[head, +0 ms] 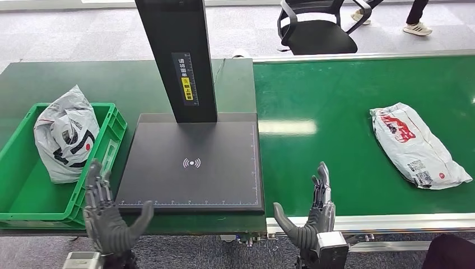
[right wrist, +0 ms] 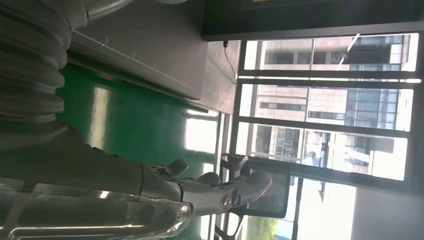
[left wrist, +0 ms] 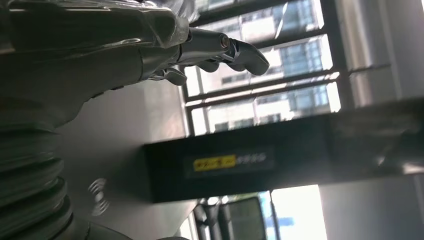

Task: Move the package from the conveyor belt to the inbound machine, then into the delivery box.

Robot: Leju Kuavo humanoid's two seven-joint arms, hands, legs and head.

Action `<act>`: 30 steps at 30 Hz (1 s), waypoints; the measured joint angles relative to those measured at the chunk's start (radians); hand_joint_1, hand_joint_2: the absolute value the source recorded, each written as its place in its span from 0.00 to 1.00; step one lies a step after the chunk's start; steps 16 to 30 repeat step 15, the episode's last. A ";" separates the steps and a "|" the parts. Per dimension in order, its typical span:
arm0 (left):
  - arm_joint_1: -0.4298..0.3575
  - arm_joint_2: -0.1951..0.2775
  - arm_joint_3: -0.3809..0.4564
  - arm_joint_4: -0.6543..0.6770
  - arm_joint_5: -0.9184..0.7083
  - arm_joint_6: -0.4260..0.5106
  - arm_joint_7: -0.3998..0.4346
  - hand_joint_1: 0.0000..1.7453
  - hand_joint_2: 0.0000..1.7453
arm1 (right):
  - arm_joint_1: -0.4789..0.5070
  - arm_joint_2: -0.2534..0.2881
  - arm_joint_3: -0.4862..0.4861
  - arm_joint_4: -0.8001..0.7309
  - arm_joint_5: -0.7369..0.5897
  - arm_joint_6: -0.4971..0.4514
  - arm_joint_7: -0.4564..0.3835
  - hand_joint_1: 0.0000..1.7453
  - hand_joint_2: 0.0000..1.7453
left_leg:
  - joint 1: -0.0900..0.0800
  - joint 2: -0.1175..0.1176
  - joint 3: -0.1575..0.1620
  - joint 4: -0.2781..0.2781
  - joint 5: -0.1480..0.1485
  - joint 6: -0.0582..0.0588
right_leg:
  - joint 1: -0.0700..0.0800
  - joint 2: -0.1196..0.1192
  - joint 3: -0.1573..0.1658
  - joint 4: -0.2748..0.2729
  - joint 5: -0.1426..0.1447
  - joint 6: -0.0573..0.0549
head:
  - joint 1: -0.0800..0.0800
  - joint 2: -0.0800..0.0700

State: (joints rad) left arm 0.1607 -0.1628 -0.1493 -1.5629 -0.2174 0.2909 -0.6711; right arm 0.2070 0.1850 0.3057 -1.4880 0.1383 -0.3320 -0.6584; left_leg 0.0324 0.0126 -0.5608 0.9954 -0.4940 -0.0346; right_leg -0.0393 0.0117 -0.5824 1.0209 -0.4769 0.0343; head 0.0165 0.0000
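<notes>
A grey-white plastic package (head: 417,145) with red print lies flat on the green conveyor belt (head: 336,101), far right. The inbound machine is a black scan plate (head: 193,165) with a black upright column (head: 176,59) at the centre. At the left a green delivery box (head: 17,193) holds another grey bag (head: 66,134). My left hand (head: 106,216) is raised at the near edge by the box corner, fingers spread and empty. Near the belt's front rail, my right hand (head: 313,216) is likewise open and empty, well left of the package. Straight fingers (left wrist: 220,47) appear in the left wrist view and fingers (right wrist: 220,192) in the right wrist view.
A black office chair (head: 316,25) stands behind the belt, and a person's legs and shoes (head: 417,25) are at the far right back. The belt's silver front rail (head: 392,221) runs along the near side. Windows fill the background of both wrist views.
</notes>
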 joint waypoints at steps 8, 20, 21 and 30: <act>0.020 -0.043 -0.005 0.120 -0.103 -0.096 0.018 0.00 1.00 | 0.013 0.000 0.001 0.000 0.006 -0.012 0.009 0.00 1.00 | 0.000 0.000 -0.001 0.000 0.000 0.000 | 0.000 0.000 -0.001 0.000 0.000 0.000 | 0.000 0.000; 0.025 -0.055 0.001 0.140 -0.125 -0.114 0.026 0.00 1.00 | 0.022 -0.003 0.009 -0.001 0.015 -0.016 0.022 0.00 1.00 | 0.000 0.000 -0.001 0.000 0.000 0.000 | 0.000 0.000 -0.001 0.000 0.000 0.000 | 0.000 0.000; 0.025 -0.055 0.001 0.140 -0.125 -0.114 0.026 0.00 1.00 | 0.022 -0.003 0.009 -0.001 0.015 -0.016 0.022 0.00 1.00 | 0.000 0.000 -0.001 0.000 0.000 0.000 | 0.000 0.000 -0.001 0.000 0.000 0.000 | 0.000 0.000; 0.025 -0.055 0.001 0.140 -0.125 -0.114 0.026 0.00 1.00 | 0.022 -0.003 0.009 -0.001 0.015 -0.016 0.022 0.00 1.00 | 0.000 0.000 -0.001 0.000 0.000 0.000 | 0.000 0.000 -0.001 0.000 0.000 0.000 | 0.000 0.000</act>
